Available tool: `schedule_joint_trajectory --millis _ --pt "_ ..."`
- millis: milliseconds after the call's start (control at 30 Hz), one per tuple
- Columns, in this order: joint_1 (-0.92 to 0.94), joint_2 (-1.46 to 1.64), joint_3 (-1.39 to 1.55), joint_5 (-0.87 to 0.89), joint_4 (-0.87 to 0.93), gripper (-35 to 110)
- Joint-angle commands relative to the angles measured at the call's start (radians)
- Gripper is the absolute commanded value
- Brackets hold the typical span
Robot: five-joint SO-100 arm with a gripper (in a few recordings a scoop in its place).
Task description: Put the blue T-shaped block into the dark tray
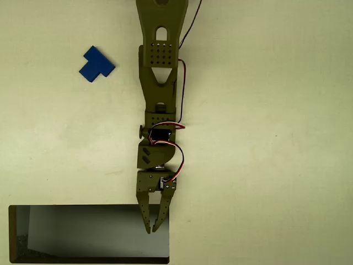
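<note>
**Reader:** Gripper [153, 228] first, please. Where is it, and what is it doing?

**Describer:** Seen from overhead, it sits low in the picture, a little left of centre. Its two olive-green fingers point toward the bottom edge, and their tips come nearly together in a narrow V with nothing between them. It grasps no object. The tips lie over the right end of the dark tray [12, 234], about midway between its top and bottom rims; the picture does not tell how high above the tray they are.

**Reader:** And the arm behind it?

**Describer:** The olive arm [160, 83] runs straight down from the top edge to the gripper, dividing the pale table [276, 138] into a left and a right part. Red and black wires [182, 88] loop along its right side.

**Reader:** Where is the blue T-shaped block?

**Describer:** The blue T-shaped block [96, 64] lies flat on the table in the upper left, turned diagonally. It is well apart from the arm, from the gripper and from the tray, and touches nothing but the table.

**Reader:** Describe the tray's edges.

**Describer:** It fills the lower left corner. Its top rim runs level, its left rim stands just inside the picture's left edge, and its right rim ends just right of the fingertips. The bottom rim lies close to the picture's bottom edge. The inside is grey, paler in the middle and darker toward the rims.

**Reader:** How much open room is around things?

**Describer:** Bare table stretches between block and tray, and the whole right part of the table is plain surface.
</note>
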Motion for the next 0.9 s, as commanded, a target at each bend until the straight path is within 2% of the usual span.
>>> schedule_joint_trajectory --millis 0,100,133,233,300,433,533,667,767,833,867 --pt "0.005 -0.002 -0.003 -0.006 -0.014 0" --pt "0.002 -0.002 -0.038 0.005 -0.018 0" --pt "-0.002 -0.002 -0.109 0.044 0.048 0" --pt "0.000 0.057 -0.408 0.167 0.456 0" --pt "0.006 0.164 -0.505 0.242 0.670 0" --pt "0.028 0.488 -0.505 0.336 1.043 0" --pt "0.048 0.719 -0.500 0.370 1.402 0" --pt "0.074 0.965 -0.426 0.365 1.894 0" --pt "0.092 1.092 -0.291 0.290 2.237 0" --pt "0.109 1.201 -0.083 0.202 2.390 0" --pt "0.115 1.287 0.100 0.164 2.398 0"
